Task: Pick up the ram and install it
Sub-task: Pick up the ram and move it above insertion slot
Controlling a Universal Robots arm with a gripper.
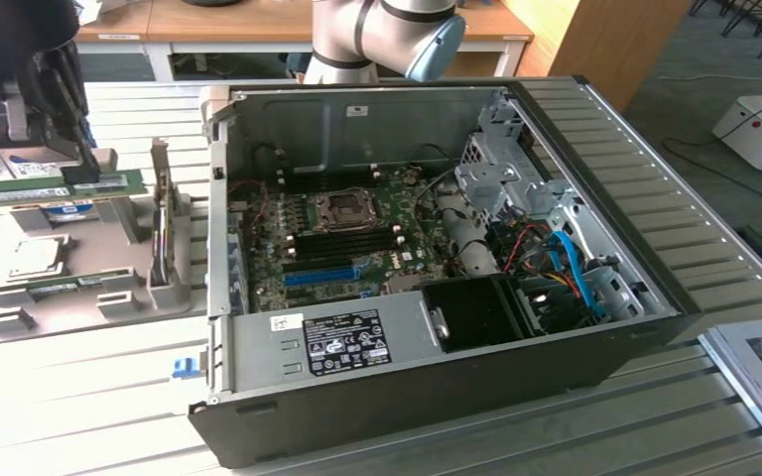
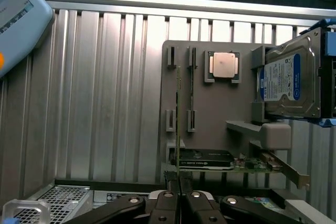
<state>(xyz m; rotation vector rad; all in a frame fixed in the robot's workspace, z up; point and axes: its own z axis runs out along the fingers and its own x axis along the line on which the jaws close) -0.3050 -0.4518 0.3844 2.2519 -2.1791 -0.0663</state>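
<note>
while my hand is pinched narrow on the ram, the green stick hangs level just above the grey holder on the slatted worktop, at about nine o'clock from the open computer case in the exterior view. the motherboard lies flat inside the case, with a blue slot near its six o'clock edge. from my wrist the ram runs edge-on from between my fingers, over the holder with its processor, hard drive and expansion card.
</note>
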